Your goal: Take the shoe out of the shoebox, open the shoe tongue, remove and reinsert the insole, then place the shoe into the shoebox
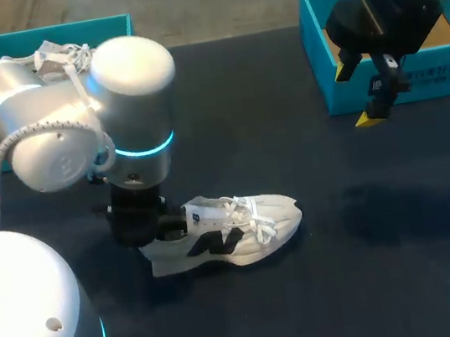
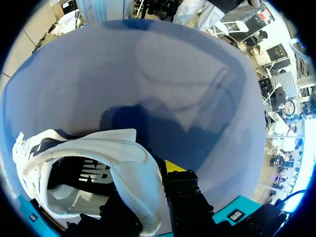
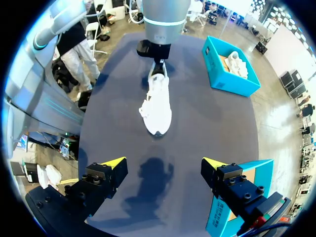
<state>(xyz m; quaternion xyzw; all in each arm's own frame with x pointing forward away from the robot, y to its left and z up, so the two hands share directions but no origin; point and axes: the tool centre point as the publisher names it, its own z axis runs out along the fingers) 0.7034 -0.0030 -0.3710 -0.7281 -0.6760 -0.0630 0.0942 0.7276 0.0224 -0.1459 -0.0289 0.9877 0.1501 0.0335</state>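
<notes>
my left jaws grip the shoe (image 1: 251, 231) by its heel, mid tabletop (image 1: 286, 125). my right jaws hang open at the far right corner's shoebox (image 1: 321, 61).

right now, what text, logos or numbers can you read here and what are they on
No text reads clearly.
Side of the shoe: a dark logo mark, no readable words.
Inside the shoe: white print, blurred.
Front wall of the right shoebox: dark print, too small to read.

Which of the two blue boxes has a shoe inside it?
The left box, at the table's far left corner: a white shoe lies in it. The right box shows only a bare brown floor where it is visible.
</notes>
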